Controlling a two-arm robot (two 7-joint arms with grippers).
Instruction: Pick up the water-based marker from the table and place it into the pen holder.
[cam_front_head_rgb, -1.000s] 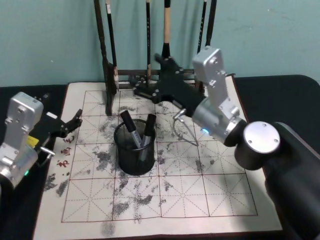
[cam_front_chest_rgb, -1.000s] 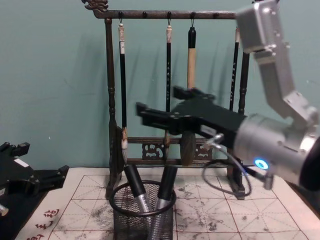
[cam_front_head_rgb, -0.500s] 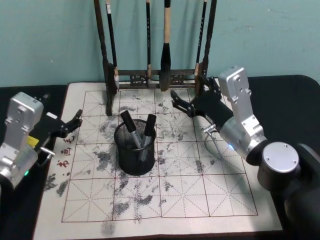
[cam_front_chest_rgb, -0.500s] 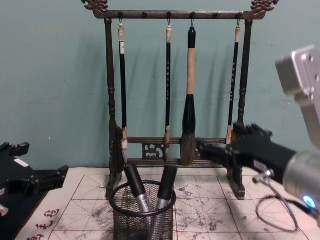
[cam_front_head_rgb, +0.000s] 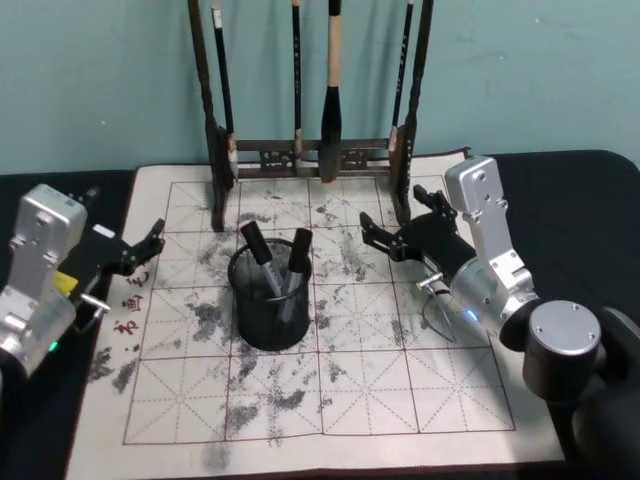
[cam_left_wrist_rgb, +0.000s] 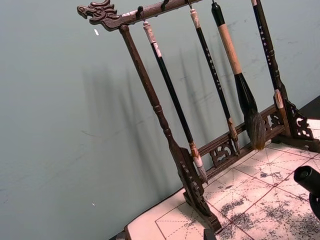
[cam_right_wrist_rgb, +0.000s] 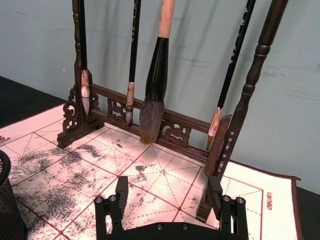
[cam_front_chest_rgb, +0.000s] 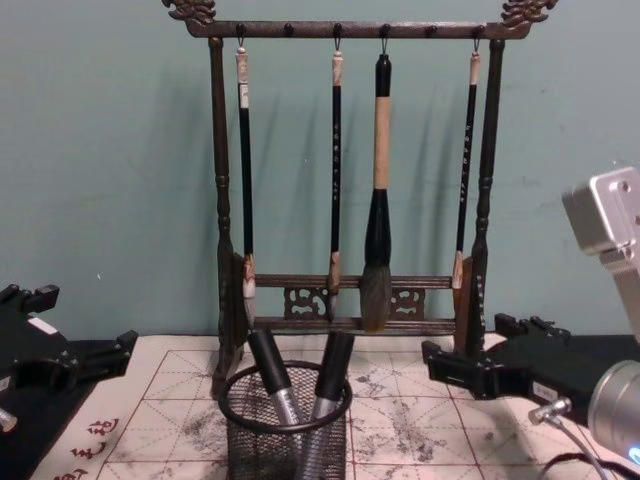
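The black wire-mesh pen holder stands on the ink-smudged mat, left of centre. Two markers lean inside it with their black caps up, one beside the other. My right gripper hovers low over the mat to the right of the holder and apart from it. It is open, with nothing between its fingers. My left gripper rests open at the mat's left edge.
A tall dark wooden brush rack with several hanging brushes stands at the back of the mat, just behind the right gripper. The dark table surrounds the mat. A loose cable hangs by the right wrist.
My right arm has drawn back from above the holder, moving right and down to hover over the mat, open and empty. The left arm has stayed still.
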